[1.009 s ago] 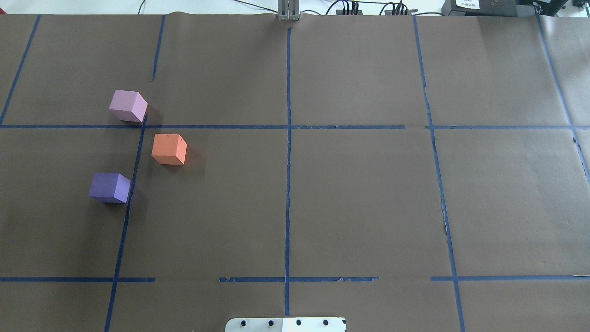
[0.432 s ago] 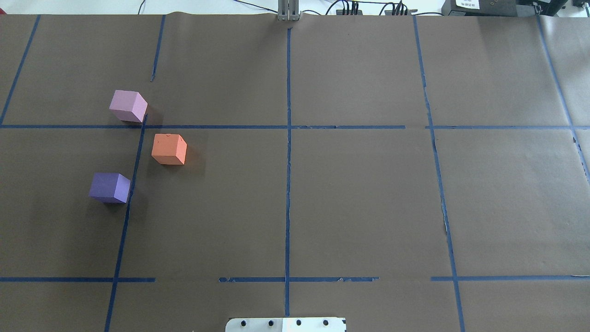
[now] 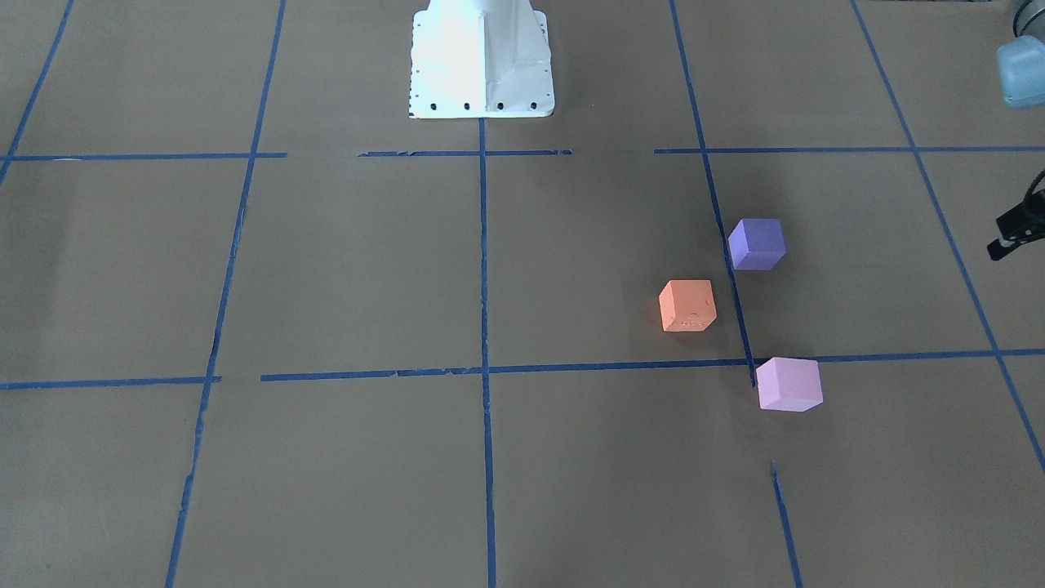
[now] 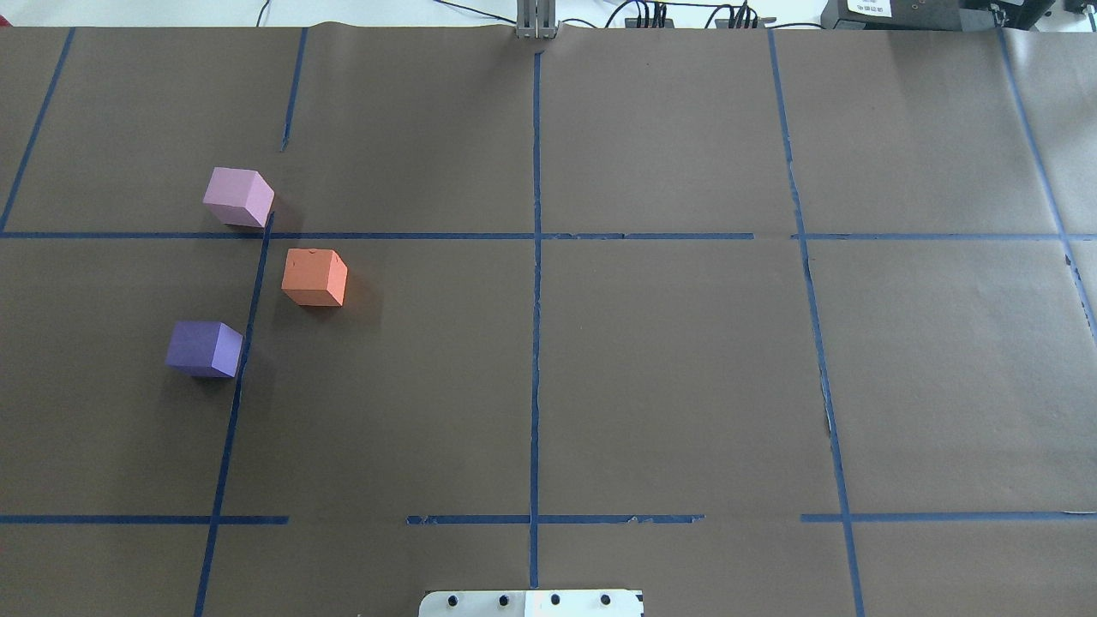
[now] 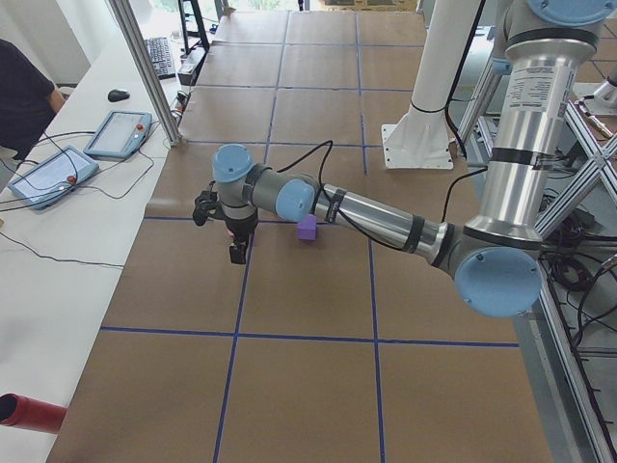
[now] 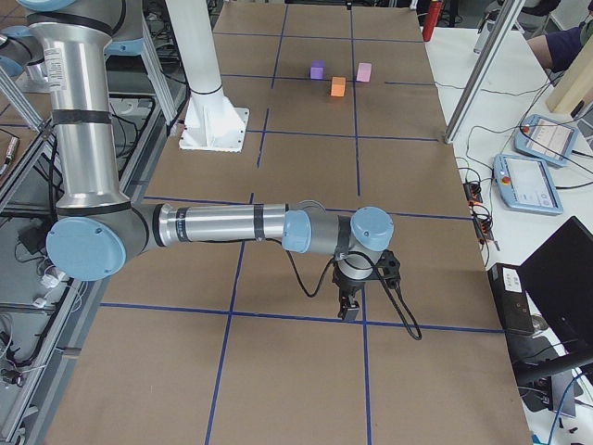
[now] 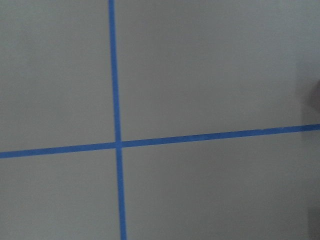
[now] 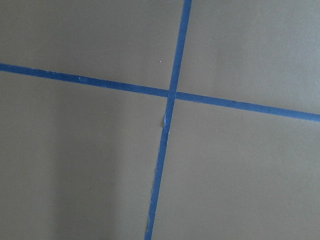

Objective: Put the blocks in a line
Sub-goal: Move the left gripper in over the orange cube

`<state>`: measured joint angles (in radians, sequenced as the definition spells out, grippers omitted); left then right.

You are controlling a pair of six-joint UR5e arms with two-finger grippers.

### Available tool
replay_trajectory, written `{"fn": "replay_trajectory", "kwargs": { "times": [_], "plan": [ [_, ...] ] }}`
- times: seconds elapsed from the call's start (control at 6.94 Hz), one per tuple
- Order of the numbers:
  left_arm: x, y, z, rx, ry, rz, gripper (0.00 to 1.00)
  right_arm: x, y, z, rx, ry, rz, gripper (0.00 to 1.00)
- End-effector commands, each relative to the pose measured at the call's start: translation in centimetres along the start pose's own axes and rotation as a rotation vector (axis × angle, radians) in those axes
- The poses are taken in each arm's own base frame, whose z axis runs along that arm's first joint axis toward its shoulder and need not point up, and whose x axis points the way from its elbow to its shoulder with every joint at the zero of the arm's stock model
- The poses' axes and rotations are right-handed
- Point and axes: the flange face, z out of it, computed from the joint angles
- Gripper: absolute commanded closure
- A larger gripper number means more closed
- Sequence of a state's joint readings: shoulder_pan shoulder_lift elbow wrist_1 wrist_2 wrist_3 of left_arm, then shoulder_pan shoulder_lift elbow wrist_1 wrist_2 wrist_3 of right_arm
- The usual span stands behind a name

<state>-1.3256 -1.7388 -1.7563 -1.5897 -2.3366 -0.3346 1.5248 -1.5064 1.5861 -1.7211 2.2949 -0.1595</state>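
Three blocks lie apart on the brown table on the robot's left side: the pale pink-lilac cube (image 4: 238, 197) farthest out, the orange cube (image 4: 314, 277) in the middle and offset inward, and the violet-purple cube (image 4: 204, 349) nearest the robot. They also show in the front-facing view: pink (image 3: 789, 384), orange (image 3: 687, 305), purple (image 3: 757, 243). My left gripper (image 5: 237, 253) hangs above the table outward of the purple cube (image 5: 307, 228); I cannot tell if it is open. My right gripper (image 6: 350, 308) hangs over the far right side, away from the blocks (image 6: 338, 86); I cannot tell its state.
Blue tape lines (image 4: 536, 257) divide the table into a grid. The white robot base (image 3: 480, 57) stands at the near middle edge. Teach pendants (image 5: 118, 133) and cables lie on the white bench beyond the table's far edge.
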Motion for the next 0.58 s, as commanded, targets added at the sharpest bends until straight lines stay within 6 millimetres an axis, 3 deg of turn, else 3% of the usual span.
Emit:
{"fn": "replay_trajectory", "kwargs": {
  "times": [0.0,0.43],
  "plan": [
    [10.6,-2.7,1.2,0.021,0.055,-0.013,0.01,0.0,0.0,0.0,0.0,0.0,0.0,0.0],
    [23.0,-1.0,7.7,-0.016,0.109,-0.025,0.01,0.0,0.0,0.0,0.0,0.0,0.0,0.0]
  ]
}}
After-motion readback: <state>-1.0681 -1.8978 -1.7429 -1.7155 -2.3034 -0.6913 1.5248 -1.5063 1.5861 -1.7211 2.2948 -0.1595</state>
